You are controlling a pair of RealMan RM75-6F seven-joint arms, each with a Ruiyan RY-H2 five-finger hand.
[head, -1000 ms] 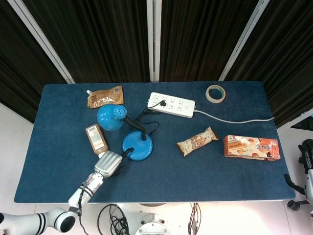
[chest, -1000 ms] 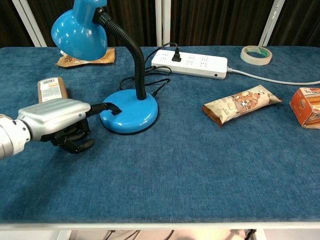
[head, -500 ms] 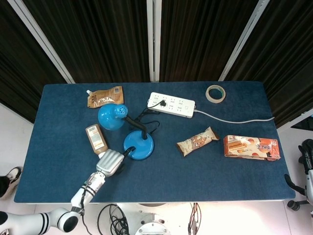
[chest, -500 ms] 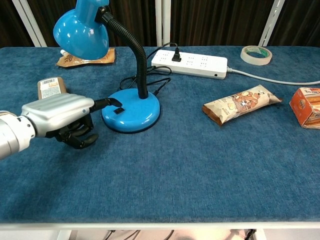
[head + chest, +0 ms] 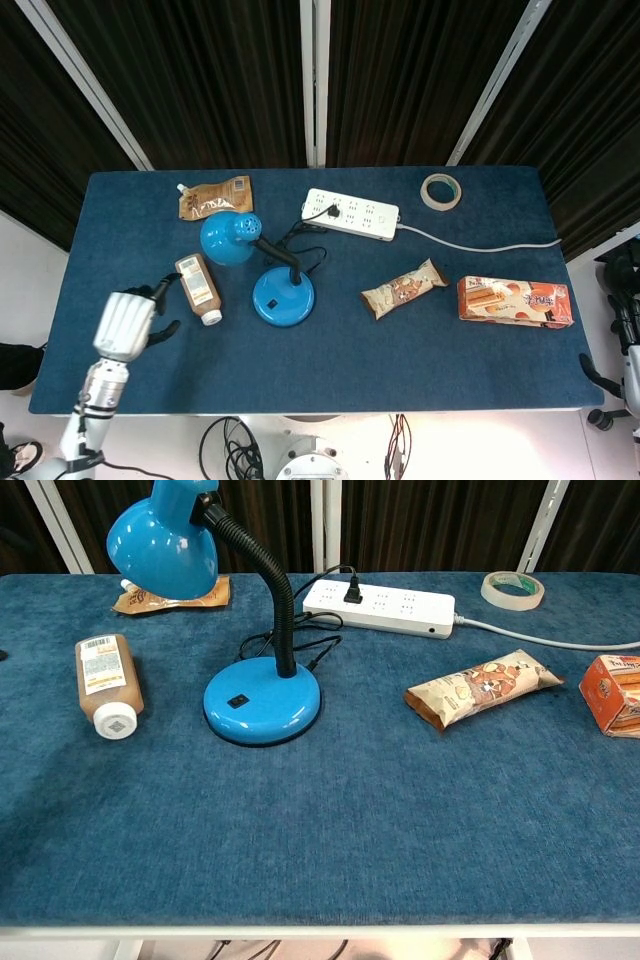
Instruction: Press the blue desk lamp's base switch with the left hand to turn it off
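The blue desk lamp stands left of the table's middle, its round base point(image 5: 283, 297) point(image 5: 262, 704) flat on the cloth. A small black switch point(image 5: 237, 702) sits on the base's near-left part. Its shade point(image 5: 229, 239) point(image 5: 160, 538) bends over to the left on a black gooseneck. My left hand point(image 5: 127, 323) hovers at the table's left front, well left of the base and touching nothing, with dark fingers point(image 5: 161, 291) spread toward the bottle. The chest view does not show it. My right hand point(image 5: 622, 285) shows only partly at the right edge, off the table.
A brown bottle point(image 5: 198, 289) point(image 5: 105, 683) lies between my left hand and the lamp base. A brown pouch point(image 5: 216, 196) lies behind the shade. A white power strip point(image 5: 351, 214), tape roll point(image 5: 440, 191), snack bar point(image 5: 404, 288) and orange box point(image 5: 515, 301) lie to the right.
My left hand has drawn back from the lamp base, moving left past the bottle and out of the chest view. The lamp base slid slightly right earlier and now stays put.
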